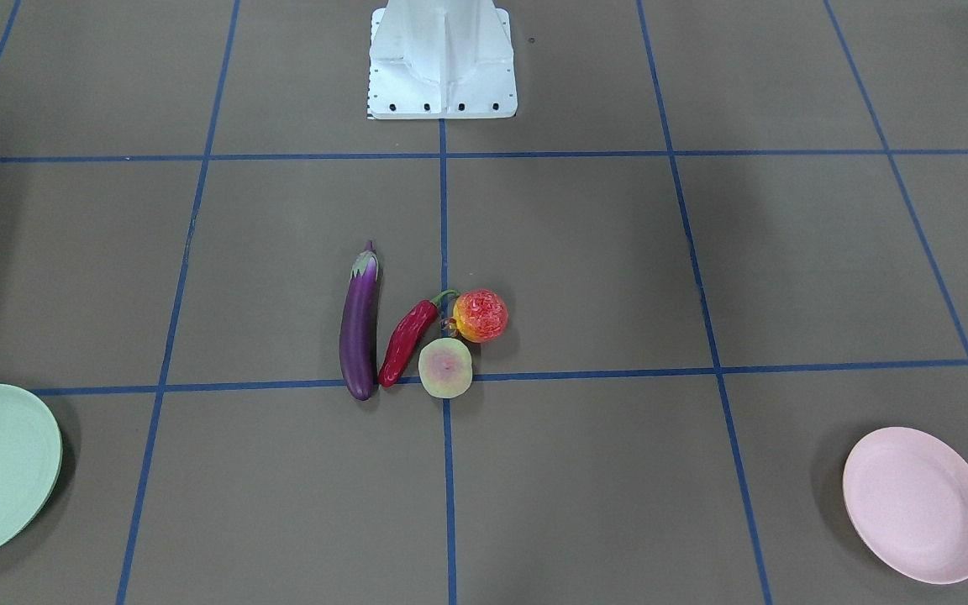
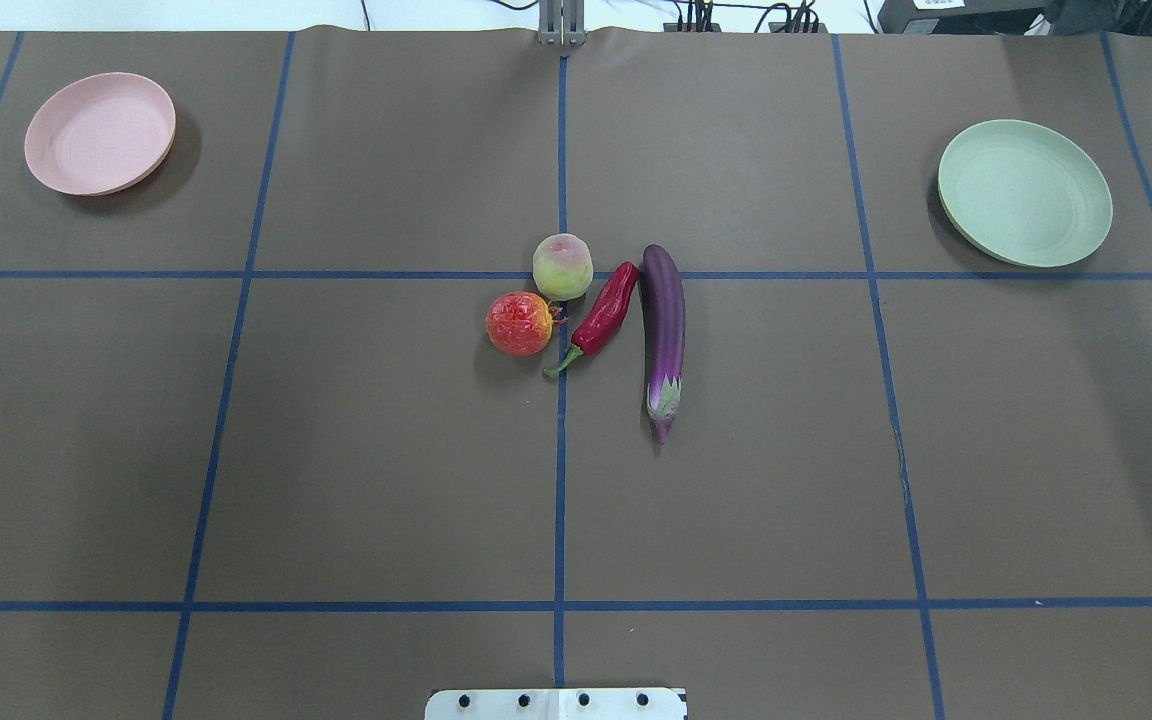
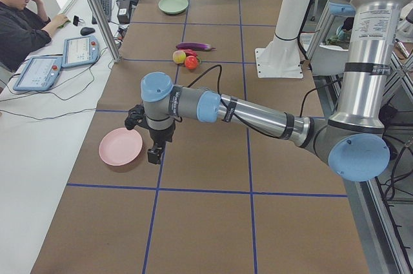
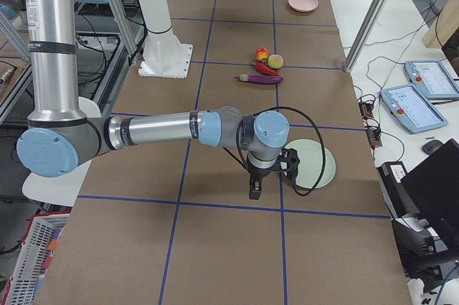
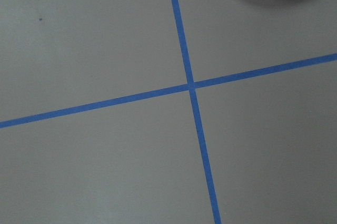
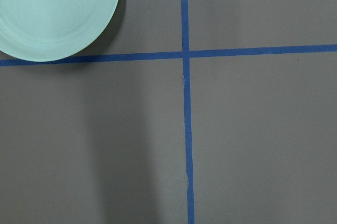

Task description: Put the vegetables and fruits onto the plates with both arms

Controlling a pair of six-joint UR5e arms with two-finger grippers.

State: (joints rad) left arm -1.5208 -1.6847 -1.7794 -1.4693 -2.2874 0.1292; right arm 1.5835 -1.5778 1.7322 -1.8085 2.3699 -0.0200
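The purple eggplant [image 2: 664, 335], red chili pepper [image 2: 604, 310], red-orange fruit [image 2: 519, 323] and yellow-green fruit [image 2: 562, 266] lie bunched at the table's middle. The pink plate [image 2: 100, 132] is empty at the far left and the mint plate [image 2: 1024, 192] is empty at the far right. My left gripper [image 3: 153, 155] hangs high beside the pink plate [image 3: 120, 146], on its robot side. My right gripper [image 4: 254, 191] hangs high beside the mint plate [image 4: 310, 163]. I cannot tell whether either gripper is open or shut. The wrist views show only table, tape and plate edges.
The white robot base [image 1: 442, 59] stands at the table's near edge, in line with the produce. Blue tape lines [image 2: 560, 450] grid the brown table. An operator [image 3: 19, 22] sits at a side desk with control tablets [image 3: 80, 50]. An aluminium post [image 3: 97, 9] rises at the far table edge.
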